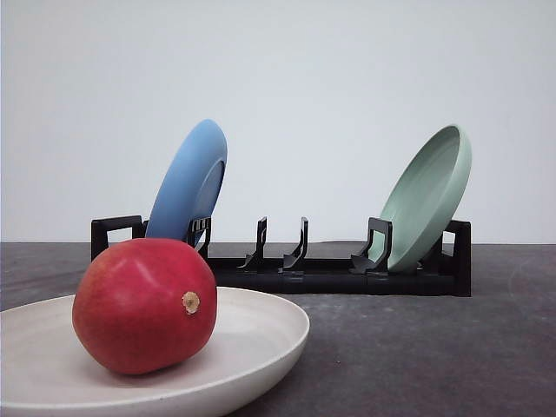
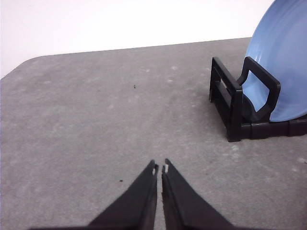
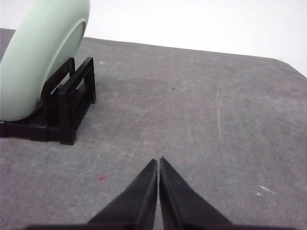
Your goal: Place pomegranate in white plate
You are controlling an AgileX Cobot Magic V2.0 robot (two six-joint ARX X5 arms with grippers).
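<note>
The pomegranate (image 1: 144, 305) rests inside the white plate (image 1: 269, 334), nearest the front camera; placement appears complete. Behind, a black rack (image 1: 287, 265) holds 2 plates tilted in slots: blue plate (image 1: 187, 187) and green plate (image 1: 426, 200). Left gripper (image 2: 160, 168) and right gripper (image 3: 158, 162) hover above bare table, tips nearly together, holding nothing.

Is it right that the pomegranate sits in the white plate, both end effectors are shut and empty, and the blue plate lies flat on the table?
Not quite. In the front view the blue plate stands tilted in the black rack, not flat on the table. The rest holds: the pomegranate rests in the white plate, and the left end effector and right end effector are shut and empty.
</note>
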